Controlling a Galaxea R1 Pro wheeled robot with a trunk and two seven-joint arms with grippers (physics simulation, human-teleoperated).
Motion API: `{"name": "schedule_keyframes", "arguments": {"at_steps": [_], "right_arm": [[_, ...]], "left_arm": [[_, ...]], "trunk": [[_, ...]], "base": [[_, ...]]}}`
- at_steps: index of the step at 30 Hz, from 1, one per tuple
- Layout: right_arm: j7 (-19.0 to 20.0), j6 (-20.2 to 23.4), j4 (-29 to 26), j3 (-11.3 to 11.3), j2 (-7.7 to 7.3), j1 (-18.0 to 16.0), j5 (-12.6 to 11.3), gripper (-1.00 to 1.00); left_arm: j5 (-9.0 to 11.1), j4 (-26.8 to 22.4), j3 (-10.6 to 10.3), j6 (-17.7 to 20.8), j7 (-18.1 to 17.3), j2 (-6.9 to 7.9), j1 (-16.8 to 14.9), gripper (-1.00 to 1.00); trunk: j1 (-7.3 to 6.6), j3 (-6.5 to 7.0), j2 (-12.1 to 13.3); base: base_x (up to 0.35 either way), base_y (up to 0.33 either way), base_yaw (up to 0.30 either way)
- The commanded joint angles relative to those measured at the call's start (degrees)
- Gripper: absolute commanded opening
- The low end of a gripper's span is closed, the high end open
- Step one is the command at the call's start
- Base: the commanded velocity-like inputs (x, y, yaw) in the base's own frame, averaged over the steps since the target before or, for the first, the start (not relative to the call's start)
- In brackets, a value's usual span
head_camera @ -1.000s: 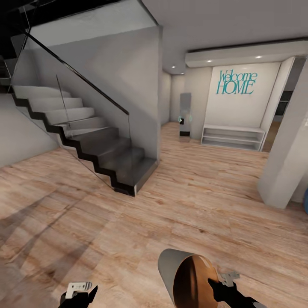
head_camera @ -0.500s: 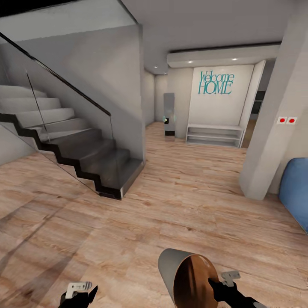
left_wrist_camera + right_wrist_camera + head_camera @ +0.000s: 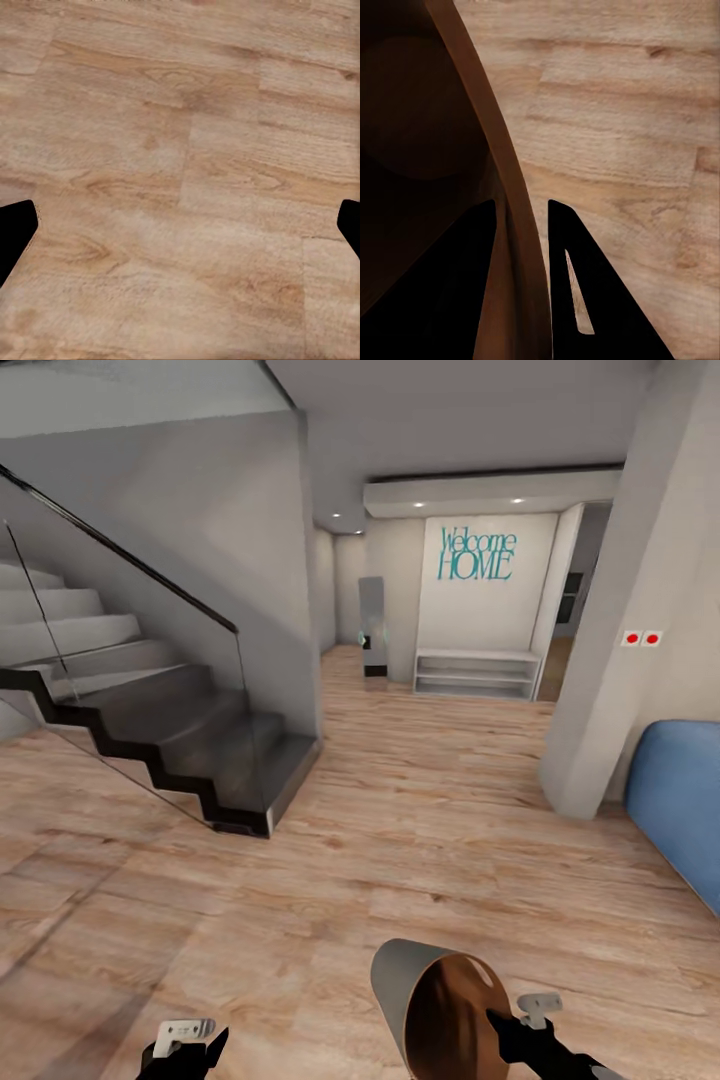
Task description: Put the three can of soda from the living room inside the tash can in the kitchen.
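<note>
**dex:** Light wood floor (image 3: 420, 840) everywhere, that's the first thing you notice. It's a hallway kind of space, with a dark staircase (image 3: 170, 730) with a glass railing on the left side of the head view, and a white wall at the far end with a teal "Welcome HOME" sign (image 3: 477, 554) over a low white shelf (image 3: 476, 673). There's a thick white pillar (image 3: 620, 630) on the right with two little red buttons (image 3: 640, 638) on it, and a blue sofa (image 3: 680, 800) poking in past it at the right edge.

**miro:** ok and where's the tash can?

**dex:** Right at the bottom of the head view, held up off the floor by the right gripper (image 3: 497, 1022). The tash can (image 3: 425, 1000) is tipped over sideways, so you look straight into the shiny copper inside, grey outside facing left. In the right wrist view you can see the pinch clearly: one black finger inside the can (image 3: 427, 187), the other outside, and the rim wall squeezed between them with floor planks (image 3: 622, 135) behind.

**miro:** and the other arm?

**dex:** The left gripper (image 3: 185, 1045) sits low at the bottom left of the head view, holding nothing. The left wrist view has its two fingertips (image 3: 15, 232) way out at opposite edges with bare planks (image 3: 180, 172) between, so the jaws are spread wide.

**miro:** any soda cans around?

**dex:** Can't say much there, the inside of the can is just dark brown from the wrist camera.
</note>
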Motion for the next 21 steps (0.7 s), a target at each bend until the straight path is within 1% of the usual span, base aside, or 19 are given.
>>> {"name": "schedule_keyframes", "arguments": {"at_steps": [1, 3, 4, 6, 8, 14, 17, 19, 21], "right_arm": [[0.43, 0.08, -0.07, -0.21, -0.06, -0.04, -1.5, -1.0], [0.39, 0.12, -0.02, -0.21, -0.1, -0.04, -2.71, -1.0], [0.38, 0.14, 0.02, -0.2, -0.14, -0.03, -4.01, -1.0], [0.37, 0.17, 0.09, -0.16, -0.18, -0.04, -5.37, -1.0], [0.4, 0.18, 0.17, -0.12, -0.2, -0.02, -6.06, -1.0], [0.68, 0.18, 0.26, -0.09, -0.21, -0.04, -6.67, -1.0], [0.76, 0.18, 0.25, -0.09, -0.21, -0.03, -6.77, -1.0], [0.78, 0.18, 0.25, -0.08, -0.21, -0.04, -6.8, -1.0], [0.81, 0.18, 0.23, -0.08, -0.21, -0.04, -6.81, -1.0]], "left_arm": [[0.0, 0.01, 0.0, -0.22, 0.0, 0.0, 0.0, 1.0], [0.0, 0.04, 0.0, -0.36, 0.0, 0.0, 0.0, 1.0], [0.0, 0.16, 0.0, -0.48, 0.0, 0.0, 0.0, 1.0], [0.0, 0.55, 0.0, -0.61, 0.0, 0.0, 0.0, 1.0], [0.0, 0.8, 0.0, -0.7, 0.0, 0.0, 0.0, 1.0], [0.0, 1.02, -0.05, -1.19, 0.0, 0.0, 0.0, 1.0], [-0.05, 1.05, -0.08, -1.33, 0.0, 0.0, 0.0, 1.0], [-0.15, 1.05, -0.15, -1.35, 0.0, 0.0, 0.0, 1.0], [-0.79, 1.05, -0.28, -1.37, 0.03, -0.02, 0.0, 1.0]], "trunk": [[0.0, -0.02, 0.0], [0.0, -0.07, 0.0], [0.0, -0.08, 0.0], [0.0, -0.1, 0.0], [0.0, -0.11, 0.0], [0.0, -0.12, 0.0], [0.0, -0.12, 0.0], [0.0, -0.12, 0.0], [0.0, -0.12, 0.0]], "base": [[0.075, 0.304, -0.154], [0.074, 0.304, -0.177], [0.073, 0.305, -0.204], [0.073, 0.305, -0.218], [0.072, 0.306, -0.232], [0.073, 0.258, -0.242], [0.081, 0.033, -0.247], [0.086, -0.112, -0.247], [0.088, -0.167, -0.247]]}}
